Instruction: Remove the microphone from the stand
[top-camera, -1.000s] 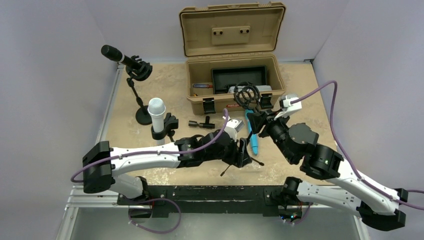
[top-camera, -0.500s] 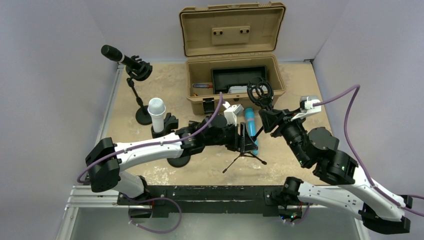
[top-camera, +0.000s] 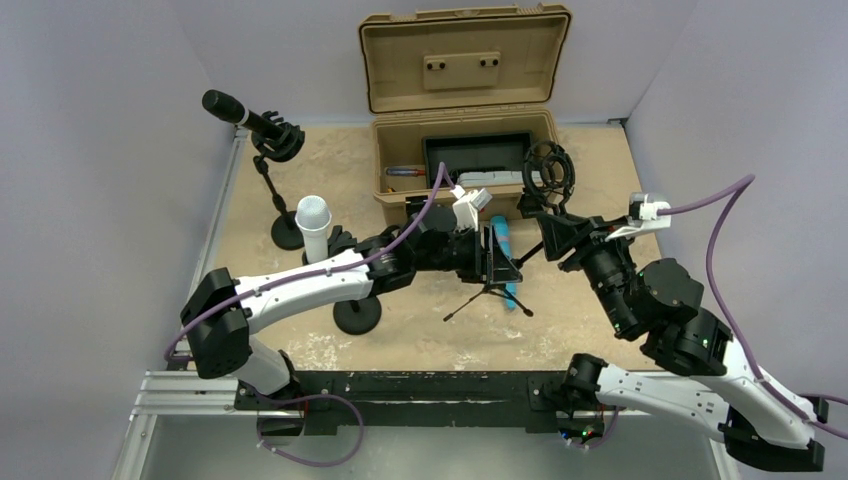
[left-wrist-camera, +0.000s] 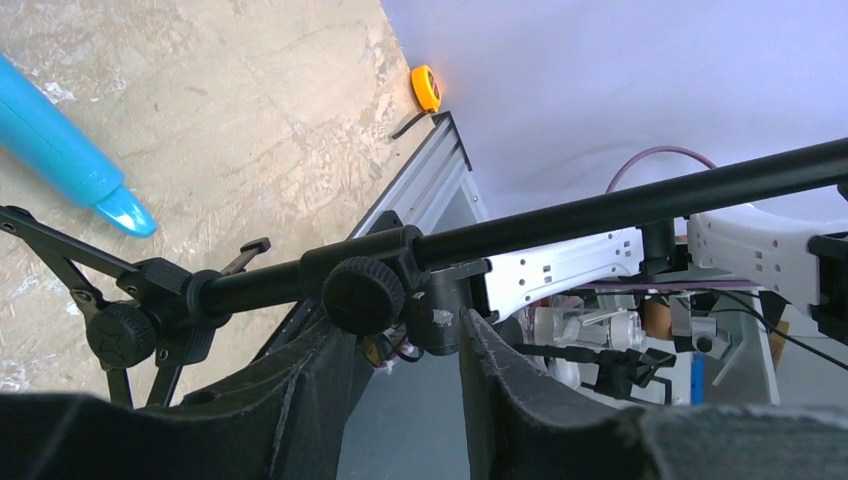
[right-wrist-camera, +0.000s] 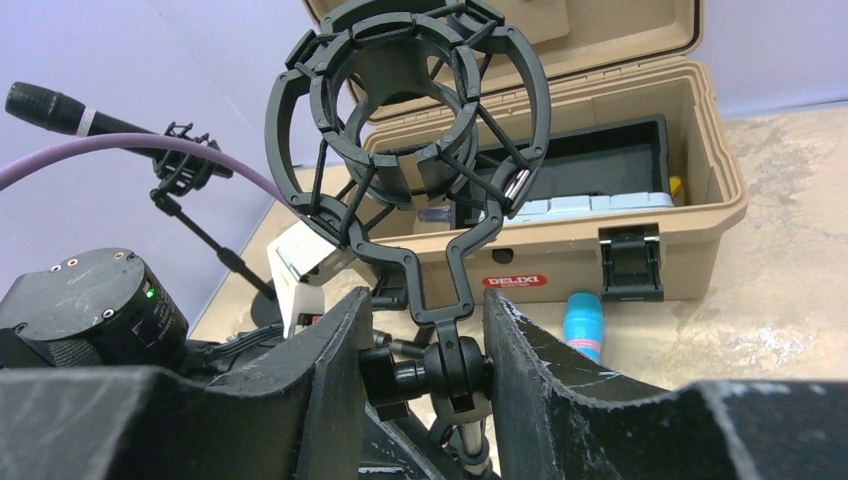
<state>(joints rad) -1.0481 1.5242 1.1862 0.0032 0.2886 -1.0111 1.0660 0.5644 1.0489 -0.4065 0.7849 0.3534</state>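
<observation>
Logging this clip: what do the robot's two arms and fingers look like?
The left arm and right arm share white link shells and black joint housings, each carrying a purple cable. The fingers are black, wedge-shaped, with rough whitish edges. A small green light shows on a round black housing.
</observation>
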